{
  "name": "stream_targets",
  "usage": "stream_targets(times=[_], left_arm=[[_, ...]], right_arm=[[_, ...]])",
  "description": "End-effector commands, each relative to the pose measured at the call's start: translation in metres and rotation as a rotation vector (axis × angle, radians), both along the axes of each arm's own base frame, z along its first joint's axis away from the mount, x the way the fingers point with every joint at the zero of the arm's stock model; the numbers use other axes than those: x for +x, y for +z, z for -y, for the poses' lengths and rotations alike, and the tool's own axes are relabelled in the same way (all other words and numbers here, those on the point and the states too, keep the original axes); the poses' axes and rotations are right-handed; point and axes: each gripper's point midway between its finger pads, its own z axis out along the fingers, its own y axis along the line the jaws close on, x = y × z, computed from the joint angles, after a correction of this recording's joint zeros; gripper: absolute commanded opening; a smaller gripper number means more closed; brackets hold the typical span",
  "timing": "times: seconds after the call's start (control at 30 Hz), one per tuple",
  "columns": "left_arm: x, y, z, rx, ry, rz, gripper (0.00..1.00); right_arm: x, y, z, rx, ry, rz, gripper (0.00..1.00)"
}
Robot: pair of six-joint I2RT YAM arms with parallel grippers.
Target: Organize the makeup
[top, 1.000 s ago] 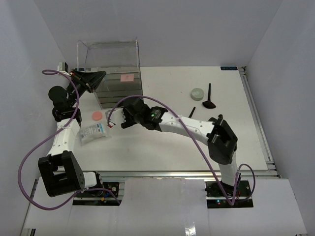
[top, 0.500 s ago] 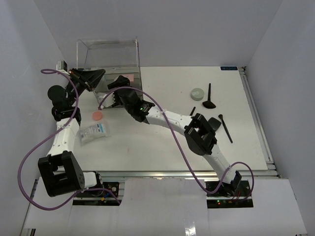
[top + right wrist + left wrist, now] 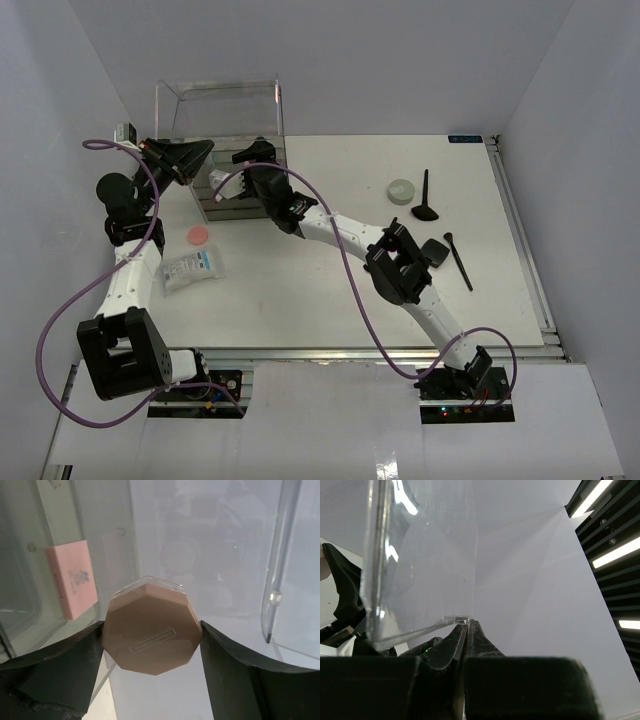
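— Gripping what on the right?

— Holding a flat tan many-sided compact (image 3: 150, 635) between the right fingers (image 3: 82, 652), touching its edges from either side, broad face turned toward the wrist camera.

— And hanging where?

— Hovering at the open front of the big clear plastic box (image 3: 220, 110); not managing to tell whether just inside or just short of it. Seeing a small pink rectangular palette (image 3: 72, 577) lying inside the box, to the left of the compact.

— Doing anything on the left?

— Pinching the left fingers (image 3: 445, 650) tight on the box's thin clear panel (image 3: 420, 555), perhaps steadying it.

— Heading which way next?

— Probably letting the compact go beside the palette. Needing no long axis lined up, being nearly round. Favouring the right arm, as nearer and carrying it.

— Leaving anything outside?

— Spotting, well right of the box on the table (image 3: 300, 300), a round grey-green disc (image 3: 401, 190) and a black brush (image 3: 427, 200). Spotting, near the box's front left, a round pink disc (image 3: 199, 235) and a white sachet (image 3: 190, 268).
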Motion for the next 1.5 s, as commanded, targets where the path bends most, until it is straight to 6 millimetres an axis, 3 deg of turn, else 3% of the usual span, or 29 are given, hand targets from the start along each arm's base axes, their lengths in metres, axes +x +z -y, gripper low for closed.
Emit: stream_targets(times=[0.0,0.17,0.37,0.6,0.67,0.73,0.87,0.9,0.97,1.07,1.17,1.27,1.37,1.47], left_arm=[[-0.016,0.035,0.005,0.029,-0.006,0.127,0.00],[-0.015,0.036,0.005,0.030,-0.006,0.127,0.00],[-0.015,0.035,0.005,0.031,-0.005,0.123,0.00],[-0.014,0.036,0.005,0.033,-0.004,0.122,0.00],[-0.015,0.037,0.005,0.035,-0.004,0.123,0.01],[-0.014,0.037,0.005,0.036,-0.004,0.125,0.01],[-0.014,0.037,0.005,0.036,-0.006,0.125,0.01],[-0.014,0.037,0.005,0.037,-0.006,0.126,0.01],[-0.014,0.037,0.005,0.038,-0.008,0.126,0.01],[-0.015,0.037,0.006,0.042,-0.009,0.128,0.01],[-0.014,0.036,0.005,0.044,-0.008,0.127,0.01],[-0.013,0.034,0.005,0.044,-0.009,0.123,0.01],[-0.013,0.034,0.005,0.044,-0.009,0.124,0.01],[-0.012,0.033,0.005,0.042,-0.006,0.123,0.01]], right_arm=[[-0.007,0.035,-0.004,0.068,0.010,0.048,0.83],[-0.029,0.042,-0.009,0.070,0.056,-0.006,0.93],[-0.069,0.037,-0.013,0.027,0.134,-0.053,0.94],[-0.094,0.033,-0.011,0.010,0.169,-0.121,0.95],[-0.111,0.031,-0.010,0.004,0.206,-0.172,0.95],[-0.136,0.029,-0.005,-0.020,0.270,-0.229,0.95],[-0.200,-0.002,0.013,-0.155,0.441,-0.446,0.94],[-0.224,-0.019,0.022,-0.204,0.501,-0.551,0.93],[-0.255,-0.032,0.040,-0.231,0.583,-0.680,0.92],[-0.284,-0.055,0.078,-0.226,0.598,-0.840,0.90],[-0.269,-0.062,0.119,-0.128,0.493,-0.934,0.90],[-0.230,-0.061,0.164,0.051,0.363,-1.056,0.87],[-0.184,-0.044,0.212,0.271,0.228,-1.113,0.87],[-0.127,-0.050,0.257,0.437,0.010,-1.137,0.88]])
